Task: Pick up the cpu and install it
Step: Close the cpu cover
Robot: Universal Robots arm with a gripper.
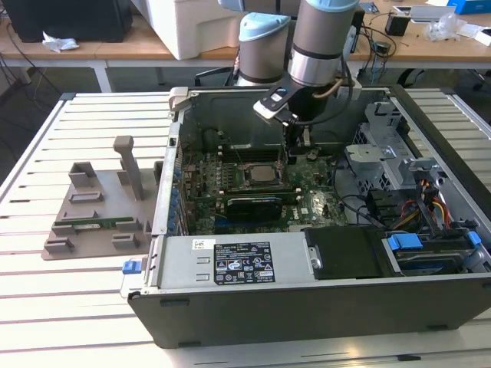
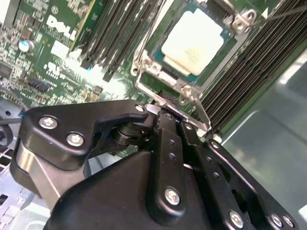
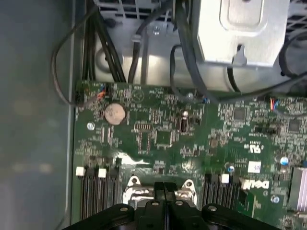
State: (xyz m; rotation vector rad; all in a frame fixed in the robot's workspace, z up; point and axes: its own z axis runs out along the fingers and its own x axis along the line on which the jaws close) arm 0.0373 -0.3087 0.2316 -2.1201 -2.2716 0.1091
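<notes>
Slatted white table underneath, bearing an open computer case laid on its side, motherboard facing up. Off to the exterior view's left, a grey holder with a green memory stick in it. Seated flat in the socket mid-board: the cpu, silver face up, square and so without a long axis, edges running parallel with the memory slots on either side. Reaching straight down beside the socket: the gripper, fingers pressed together in both wrist views, nothing pinched between. Tip close by the socket's metal lever, apart from the cpu; touching the lever or not, cannot tell.
</notes>
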